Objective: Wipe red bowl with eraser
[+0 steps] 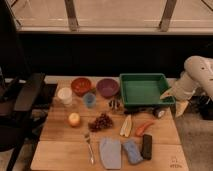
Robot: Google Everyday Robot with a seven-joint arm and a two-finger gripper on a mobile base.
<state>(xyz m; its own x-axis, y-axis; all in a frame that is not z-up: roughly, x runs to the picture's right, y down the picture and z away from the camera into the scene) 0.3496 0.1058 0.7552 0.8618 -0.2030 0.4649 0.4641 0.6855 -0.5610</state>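
The red bowl [81, 85] stands at the back left of the wooden table, beside a purple bowl [107, 86]. The eraser [146, 146], a small black block, lies near the front edge, right of a blue sponge [132, 151]. My gripper [172, 101] hangs off the table's right side, next to the green tray's right edge, on a white arm. Its two pale fingers are spread open with nothing between them. It is far from both the bowl and the eraser.
A green tray [144, 89] sits at the back right. Also on the table [165, 135]: a white cup [65, 95], blue cup [89, 100], orange fruit [74, 119], grapes [101, 121], carrot [144, 128], fork [89, 147] and grey-blue cloth [110, 152]. A black chair [22, 100] stands at left.
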